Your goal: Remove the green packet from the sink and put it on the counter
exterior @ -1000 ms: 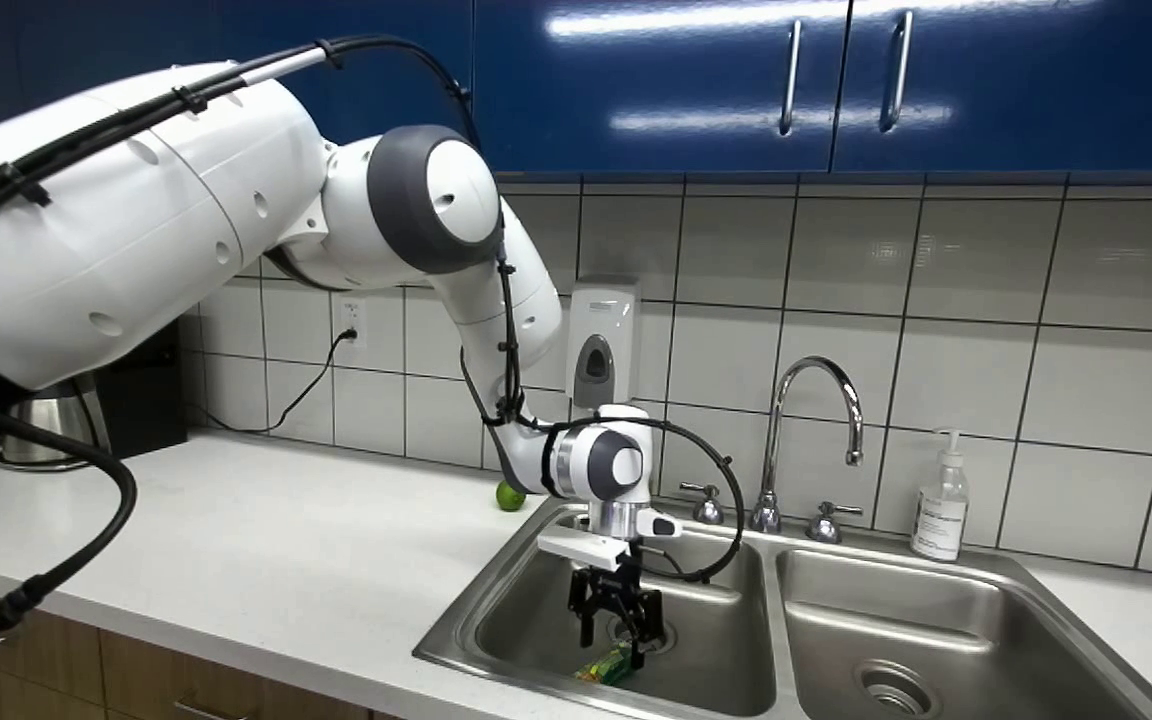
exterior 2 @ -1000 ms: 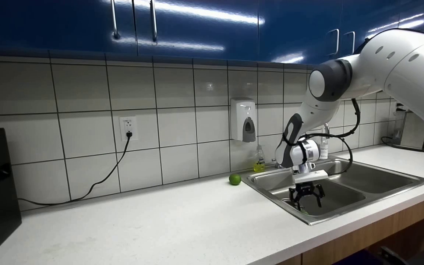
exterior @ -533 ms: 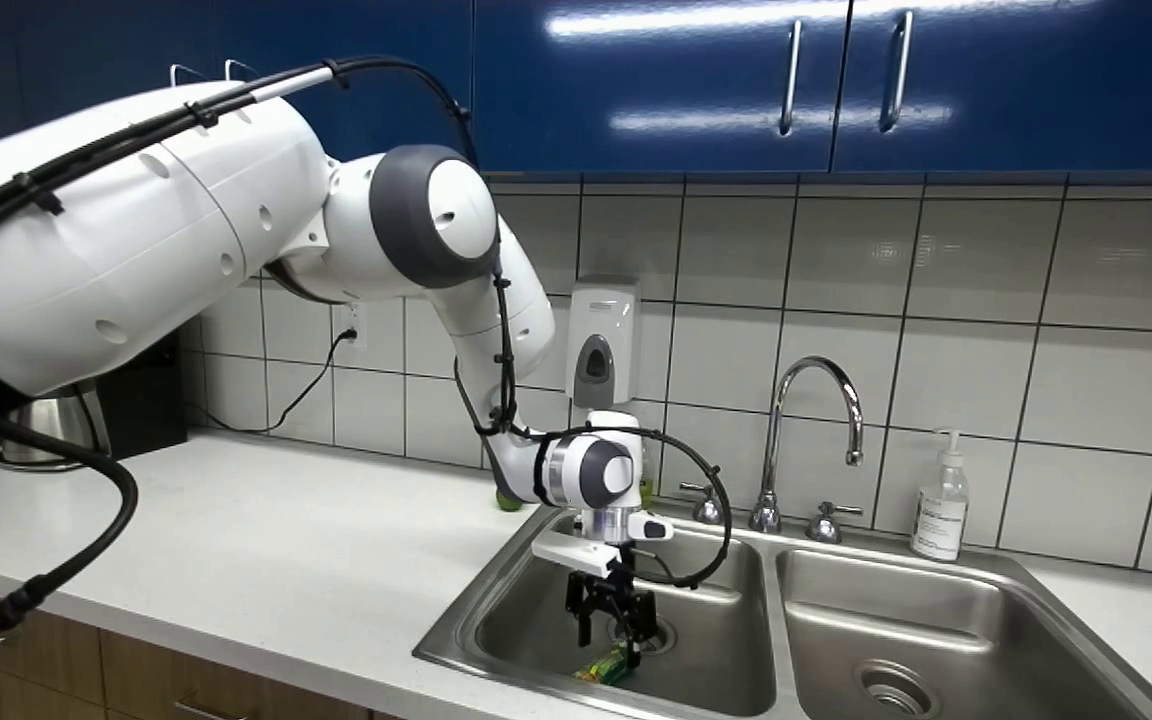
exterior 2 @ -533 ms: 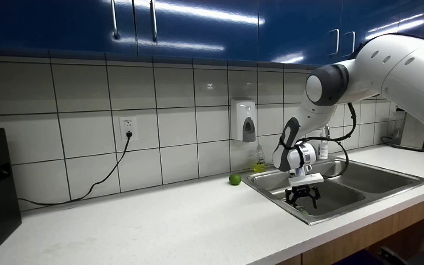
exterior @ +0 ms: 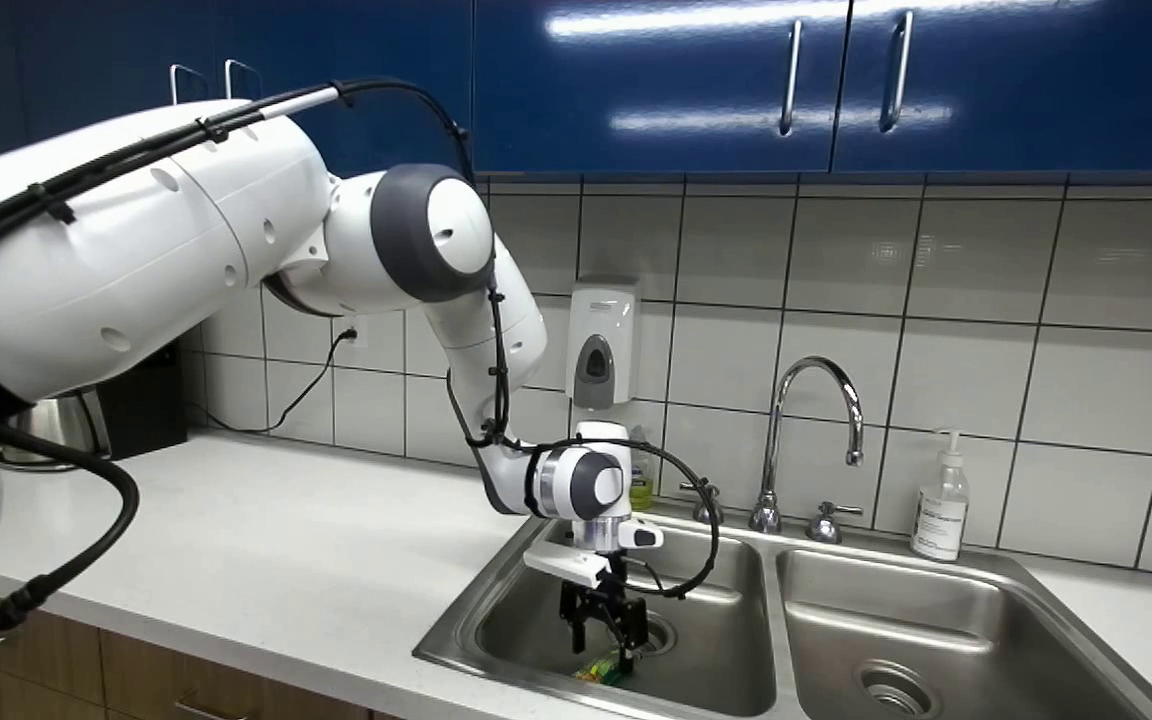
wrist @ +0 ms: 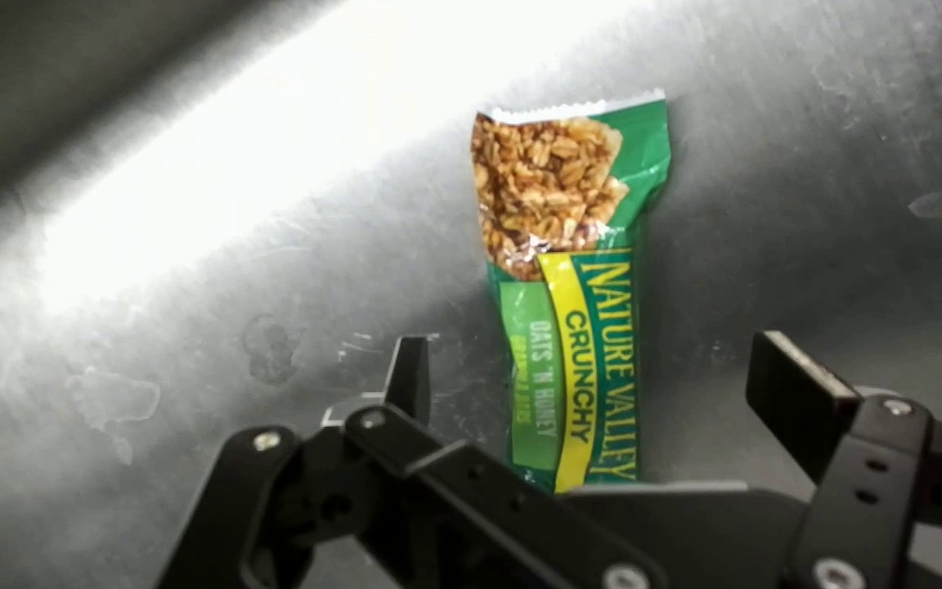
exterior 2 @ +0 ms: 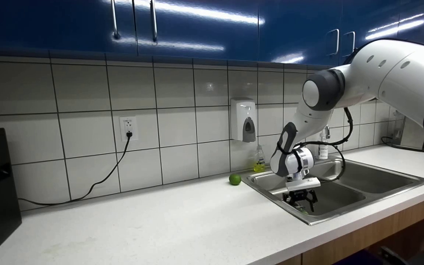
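The tiled wall (exterior 2: 177, 127) stands behind the white worktop (exterior 2: 142, 221), where the steel sink (exterior: 781, 620) with two basins is set in. My end effector (wrist: 602, 388) points down into one basin, and its fingers (wrist: 798, 405) stand wide apart. In the wrist view they appear on two sides of the green packet (wrist: 577, 319), with a gap to each; their height I cannot tell. The packet lies flat in this basin. The lime (exterior 2: 235, 179) rests on the worktop, near the sink.
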